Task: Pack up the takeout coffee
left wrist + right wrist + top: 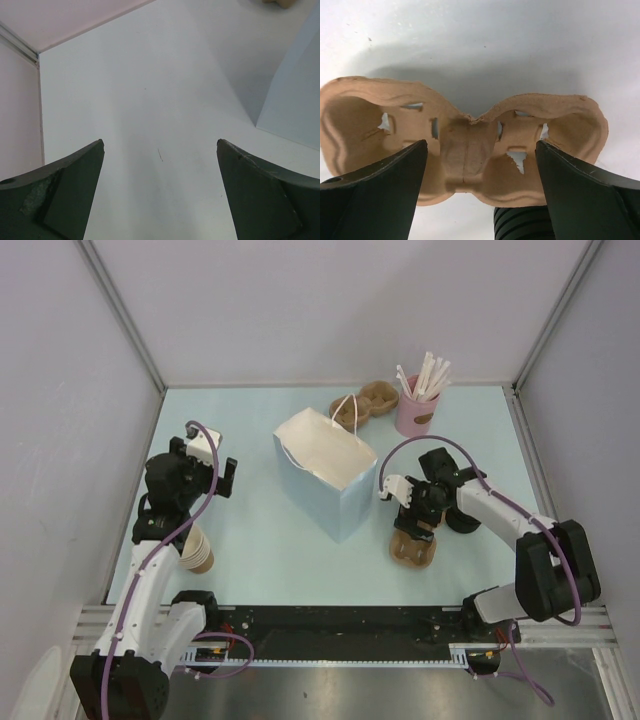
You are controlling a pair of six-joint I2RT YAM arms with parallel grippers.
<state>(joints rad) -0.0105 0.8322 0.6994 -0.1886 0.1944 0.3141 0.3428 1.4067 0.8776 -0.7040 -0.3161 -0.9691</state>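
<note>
Pale table (270, 560): cup carrier (416, 553) below right gripper (412, 525)

The bag (325, 475) stands at the middle of the table (250, 550) in the top view. Behind it, toward the upper middle of the frame, lies a cup carrier (365, 405), partly hidden by the bag's far edge. Just right of that carrier, in the upper right, stands the cup of straws (417, 410). A stack of cups (198, 550) sits at the lower left, beside the left arm. Right of the bag, a second carrier (412, 548) lies flat on the table, with the right gripper (415, 525) directly over it, one finger on each side of its middle.
</note>
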